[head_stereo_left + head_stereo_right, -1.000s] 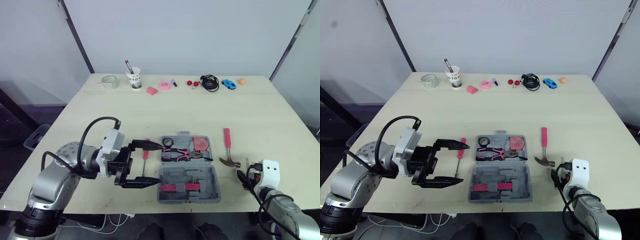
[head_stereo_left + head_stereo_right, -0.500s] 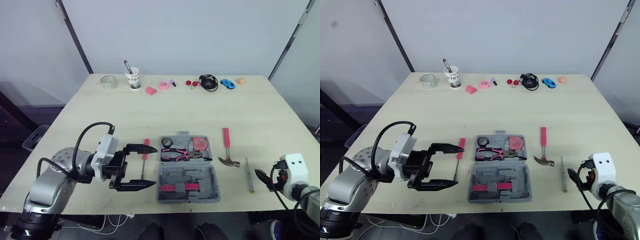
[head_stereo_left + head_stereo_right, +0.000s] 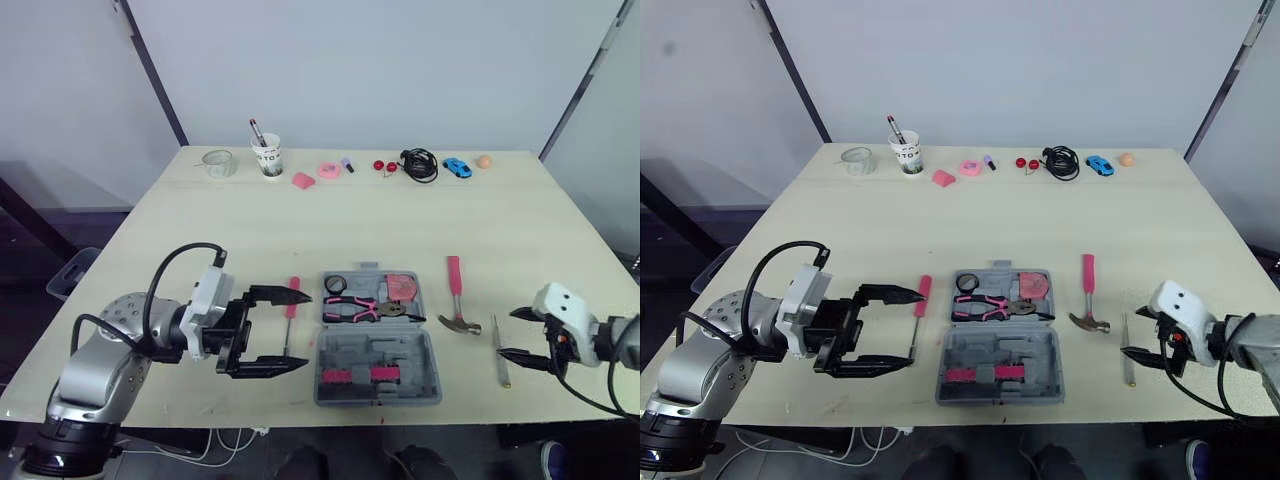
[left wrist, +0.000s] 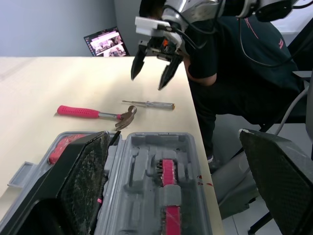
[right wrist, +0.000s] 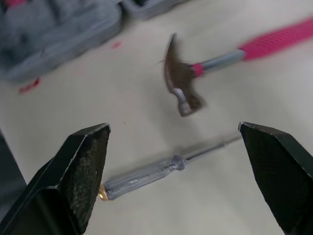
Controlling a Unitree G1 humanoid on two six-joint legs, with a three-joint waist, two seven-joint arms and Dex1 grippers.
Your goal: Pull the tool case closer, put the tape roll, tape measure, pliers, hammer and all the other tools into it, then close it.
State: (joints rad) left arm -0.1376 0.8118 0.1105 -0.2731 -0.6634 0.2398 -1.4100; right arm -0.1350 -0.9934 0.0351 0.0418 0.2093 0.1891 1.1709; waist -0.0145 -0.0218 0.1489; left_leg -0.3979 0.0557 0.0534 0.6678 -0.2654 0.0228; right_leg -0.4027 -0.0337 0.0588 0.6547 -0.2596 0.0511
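The grey tool case [image 3: 378, 345] lies open near the table's front edge. Pink-handled pliers [image 3: 355, 308] and some small tools sit in its far half. A pink-handled screwdriver [image 3: 290, 308] lies just left of the case. The pink-handled hammer [image 3: 457, 297] lies to its right. A clear-handled screwdriver [image 3: 498, 350] lies further right. My left gripper [image 3: 303, 331] is open beside the case's left side, held well above the table. My right gripper [image 3: 507, 333] is open just over the clear screwdriver [image 5: 156, 170], with the hammer's head [image 5: 180, 85] beyond it.
Along the back edge stand a clear roll or glass [image 3: 218, 162], a cup with a pen [image 3: 267, 156], pink items [image 3: 318, 175], red pieces [image 3: 383, 166], a black cable [image 3: 419, 164], a blue toy car [image 3: 457, 168] and an orange ball [image 3: 484, 161]. A person [image 4: 234, 54] sits off the table's front edge.
My right gripper has risen and turned and now hangs over the clear screwdriver. My left gripper has drawn back a little to the left of the case.
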